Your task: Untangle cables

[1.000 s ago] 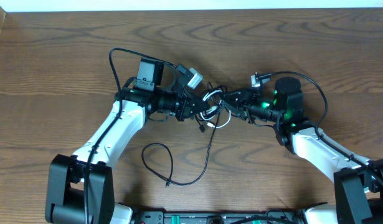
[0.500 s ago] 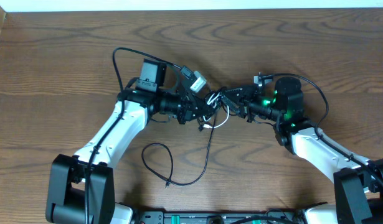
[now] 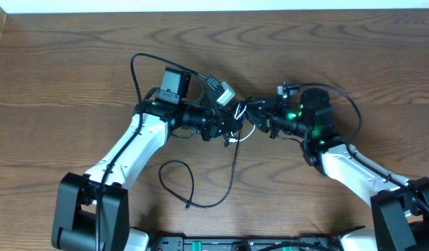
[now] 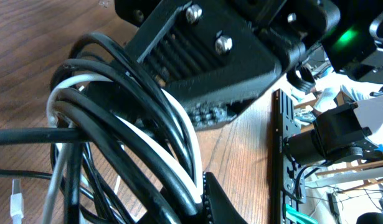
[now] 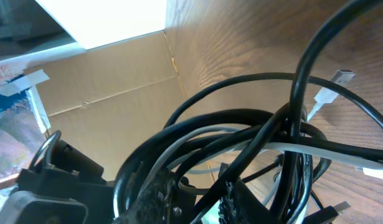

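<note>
Overhead, the left gripper (image 3: 227,123) and right gripper (image 3: 261,118) meet mid-table (image 3: 74,56) at the knotted cables (image 3: 240,124), from which one black strand trails to a loose loop (image 3: 176,178). In the left wrist view, its jaws are clamped tight on the cables, likely to anchor them. In the right wrist view, the cables cross the slightly parted fingers (image 5: 231,205); I cannot tell whether they grip.

Two robot arms: one left arm (image 3: 127,148) and one right arm (image 3: 354,167). Two grippers: one left gripper (image 3: 230,123) and one right gripper (image 3: 257,116). One knot of cables (image 3: 242,125) at centre frame holds one white cable (image 5: 340,152) and several black cables (image 5: 301,81), whose exact number cannot be told. One black loop (image 3: 178,183) lies lower centre. One wooden table (image 3: 61,70).
</note>
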`<state>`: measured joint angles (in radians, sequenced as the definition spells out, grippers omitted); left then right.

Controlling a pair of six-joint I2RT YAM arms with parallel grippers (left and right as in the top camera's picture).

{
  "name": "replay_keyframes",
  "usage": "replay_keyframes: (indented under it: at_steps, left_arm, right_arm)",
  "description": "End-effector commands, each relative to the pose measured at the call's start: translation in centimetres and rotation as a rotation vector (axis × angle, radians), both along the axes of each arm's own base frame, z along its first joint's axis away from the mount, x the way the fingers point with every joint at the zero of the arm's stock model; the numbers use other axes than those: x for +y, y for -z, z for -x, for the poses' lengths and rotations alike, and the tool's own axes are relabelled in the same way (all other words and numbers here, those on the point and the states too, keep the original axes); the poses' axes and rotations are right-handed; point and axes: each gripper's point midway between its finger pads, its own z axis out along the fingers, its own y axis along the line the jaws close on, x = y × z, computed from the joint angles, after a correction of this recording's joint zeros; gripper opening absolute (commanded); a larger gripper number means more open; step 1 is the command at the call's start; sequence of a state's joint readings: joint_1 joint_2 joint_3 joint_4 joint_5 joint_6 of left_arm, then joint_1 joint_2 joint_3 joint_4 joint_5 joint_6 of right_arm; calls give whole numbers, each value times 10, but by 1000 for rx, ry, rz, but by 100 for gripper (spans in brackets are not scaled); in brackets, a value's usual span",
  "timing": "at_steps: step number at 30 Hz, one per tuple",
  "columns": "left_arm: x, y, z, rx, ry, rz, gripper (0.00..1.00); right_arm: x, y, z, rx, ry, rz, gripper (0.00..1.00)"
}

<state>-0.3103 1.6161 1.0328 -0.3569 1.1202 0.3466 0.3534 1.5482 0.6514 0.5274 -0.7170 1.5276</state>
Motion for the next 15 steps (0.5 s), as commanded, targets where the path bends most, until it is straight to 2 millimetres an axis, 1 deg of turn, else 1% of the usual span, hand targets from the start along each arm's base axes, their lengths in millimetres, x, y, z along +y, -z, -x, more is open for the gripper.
replay_keyframes:
  at_steps: [1, 4, 7, 10, 11, 12, 15]
  left_arm:
    - [-4, -7, 4, -21, 37, 35, 7]
    - [-4, -7, 4, -20, 37, 35, 8]
    - [-4, -7, 5, -20, 37, 35, 7]
    - [-5, -7, 5, -20, 40, 35, 7]
    - [-5, -7, 6, -20, 41, 35, 7]
    - [-5, -7, 6, -20, 42, 36, 7]
    - [-5, -7, 6, -20, 41, 35, 7]
  right_arm:
    - [7, 0, 1, -10, 24, 20, 23]
    - [8, 9, 1, 16, 57, 56, 24]
    - [4, 18, -1, 38, 95, 90, 23]
    - [0, 24, -5, 49, 131, 117, 15]
    - [-1, 24, -6, 35, 132, 125, 11]
    - [-2, 24, -6, 23, 132, 134, 1]
    - [-1, 23, -6, -12, 115, 150, 1]
